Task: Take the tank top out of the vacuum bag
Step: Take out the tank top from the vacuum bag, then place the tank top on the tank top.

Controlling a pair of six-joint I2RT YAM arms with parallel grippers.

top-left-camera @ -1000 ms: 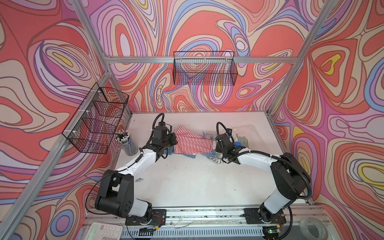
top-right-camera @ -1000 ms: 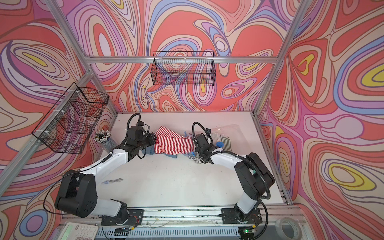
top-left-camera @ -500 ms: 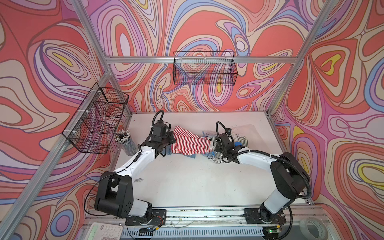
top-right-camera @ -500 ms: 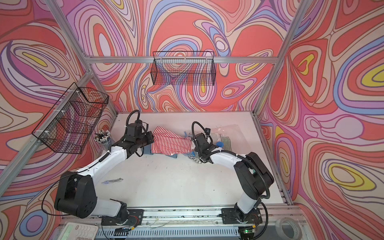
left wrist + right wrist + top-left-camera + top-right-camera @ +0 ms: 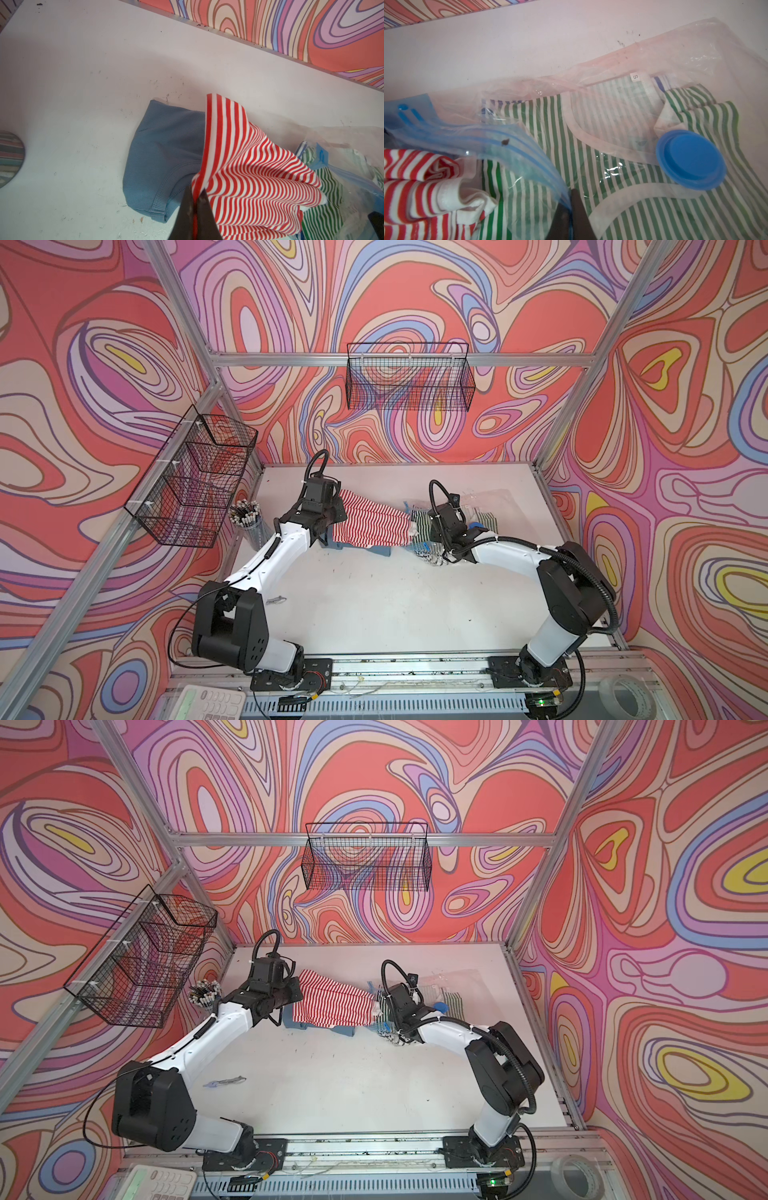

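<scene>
Left arm (image 5: pixel 274 556) reached forward from its base, shoulder block low, white forearm rising toward the far side, wrist camera on top. Left claw (image 5: pixel 196 192) was closed tight, pinching an edge of the red-striped tank top (image 5: pixel 249 176). Right arm (image 5: pixel 507 551) stretched forward and inward, forearm near level, wrist low. Right claw (image 5: pixel 572 197) was clamped on the blue zip edge of the vacuum bag (image 5: pixel 695 52). Both arms angled toward each other, claws well apart.

tank top (image 5: pixel 365 524): left of vacuum bag (image 5: pixel 490 499) | end: at bag mouth
</scene>
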